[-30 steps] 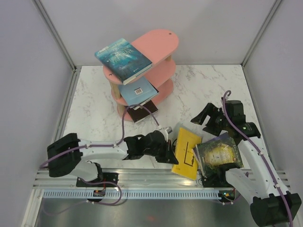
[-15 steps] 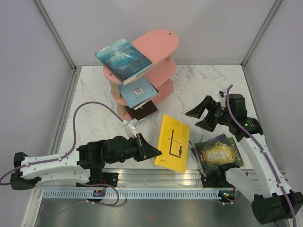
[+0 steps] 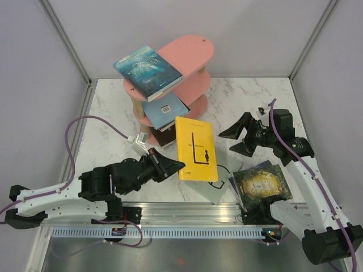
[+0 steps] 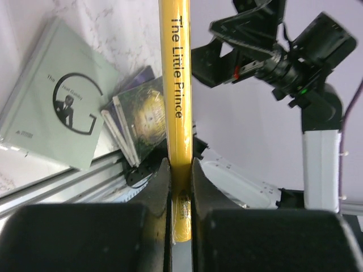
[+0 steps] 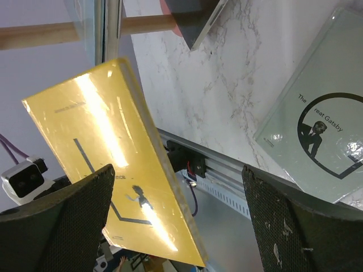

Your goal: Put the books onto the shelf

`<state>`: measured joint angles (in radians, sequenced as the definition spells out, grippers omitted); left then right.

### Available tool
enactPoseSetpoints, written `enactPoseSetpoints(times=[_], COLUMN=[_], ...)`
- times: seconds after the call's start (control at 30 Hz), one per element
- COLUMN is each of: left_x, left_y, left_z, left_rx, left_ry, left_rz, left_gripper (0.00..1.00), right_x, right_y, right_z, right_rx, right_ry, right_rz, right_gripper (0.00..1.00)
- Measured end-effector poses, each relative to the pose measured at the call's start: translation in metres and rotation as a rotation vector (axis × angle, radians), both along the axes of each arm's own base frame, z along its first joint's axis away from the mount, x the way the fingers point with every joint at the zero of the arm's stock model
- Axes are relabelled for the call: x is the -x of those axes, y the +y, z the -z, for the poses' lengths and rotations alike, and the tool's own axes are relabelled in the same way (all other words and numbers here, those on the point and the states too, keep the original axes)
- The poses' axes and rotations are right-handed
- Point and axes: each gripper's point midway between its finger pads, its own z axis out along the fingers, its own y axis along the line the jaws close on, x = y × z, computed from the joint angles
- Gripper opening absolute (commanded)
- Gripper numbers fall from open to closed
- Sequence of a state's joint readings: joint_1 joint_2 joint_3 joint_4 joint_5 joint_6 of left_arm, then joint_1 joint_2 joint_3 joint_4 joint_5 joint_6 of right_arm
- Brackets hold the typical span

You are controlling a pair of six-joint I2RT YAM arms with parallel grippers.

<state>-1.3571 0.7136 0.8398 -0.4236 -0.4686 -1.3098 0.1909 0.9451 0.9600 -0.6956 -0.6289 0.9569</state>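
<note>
**Top external view: yellow book gripped by left arm, right jaws wide and empty**

Surface and room
- White marble-patterned table, closed in by plain pale walls on three sides. A metal rail runs along the near edge, where both arms are mounted.
- Pink shelf stands at the back, left of centre: three oval boards on light wooden posts.
- Teal book lies flat on the top board and overhangs its left end. Grey-blue book lies on the middle board, and a dark book pokes out of the bottom one.
- Three books are on the table near the right arm's base. A pale book with a black circle drawing lies flat, and a green-gold book lies to its right, on top of another cover.

Jaws
- Left gripper: clenched on the lower spine of the yellow book. In the left wrist view both fingers press the spine, which reads "The Little Prince".
- The yellow book is held off the table, cover facing up, just in front of the shelf's lower boards. Whether it touches the shelf I cannot tell.
- Right gripper: spread wide, holding and touching nothing. It hangs above the table right of the yellow book, clear of it.
</note>
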Motion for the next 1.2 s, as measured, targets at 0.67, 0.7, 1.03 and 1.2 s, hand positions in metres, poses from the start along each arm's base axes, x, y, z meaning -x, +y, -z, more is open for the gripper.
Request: enactPoseSetpoints(times=[0.67, 0.7, 1.03, 1.2], left_x=[-0.023, -0.025, -0.039, -0.037], left_y=[-0.008, -0.009, -0.004, -0.003], left_z=[-0.063, -0.063, -0.124, -0.16], left_rx=[0.21, 0.211, 0.302, 0.292], left_ry=[-0.129, -0.131, -0.182, -0.252], left_rz=[-0.088, -0.095, -0.129, -0.108], left_gripper=[0.02, 0.02, 0.51, 0.77], right_x=[-0.004, -0.003, -0.019, -0.02], right_y=[0.06, 0.062, 0.071, 0.079], right_z=[-0.086, -0.094, -0.167, -0.187], right_rx=[-0.47, -0.493, -0.577, -0.583], right_ry=[-0.103, -0.125, -0.279, -0.29], right_rz=[-0.058, -0.071, -0.095, -0.127], right_gripper=[0.62, 0.5, 0.0, 0.0])
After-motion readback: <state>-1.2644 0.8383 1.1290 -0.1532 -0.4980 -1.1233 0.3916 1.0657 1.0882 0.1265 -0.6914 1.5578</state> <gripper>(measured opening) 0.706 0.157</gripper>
